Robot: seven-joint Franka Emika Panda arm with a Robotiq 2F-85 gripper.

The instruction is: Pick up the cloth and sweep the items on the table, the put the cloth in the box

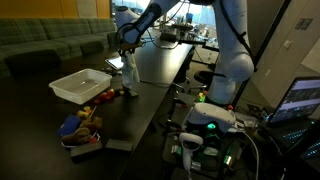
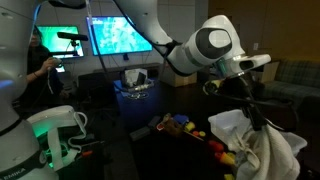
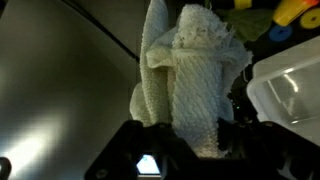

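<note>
ROBOT ARM LIFTS CLOTH OVER TABLE: The arm's tool (image 1: 127, 47) was clenched on the cloth (image 1: 131, 70), which hung in a loose off-white bundle above the black table (image 1: 155, 70) in an exterior view. The white box (image 1: 80, 85) sat nearby on the table. A few of the small colourful items (image 1: 104, 96) lay just beside the box, near the cloth's lower end.

The wrist view showed the cloth (image 3: 195, 80) pinched at one end between the jaws, its ribbed terry folds drooping away from the camera. A corner of the box (image 3: 285, 90) was beside it, and yellow items (image 3: 295, 12) lay beyond. Whether the cloth's tip touched the table could not be told.

The cloth looked light, soft and limp, likely to fold and drag rather than push stiffly. Small rounded items might slip past it or roll under it. A hold on a bunched upper part, as here, appeared to leave enough hanging fabric to sweep with, and the rough weave seemed unlikely to slide from the jaws.
</note>
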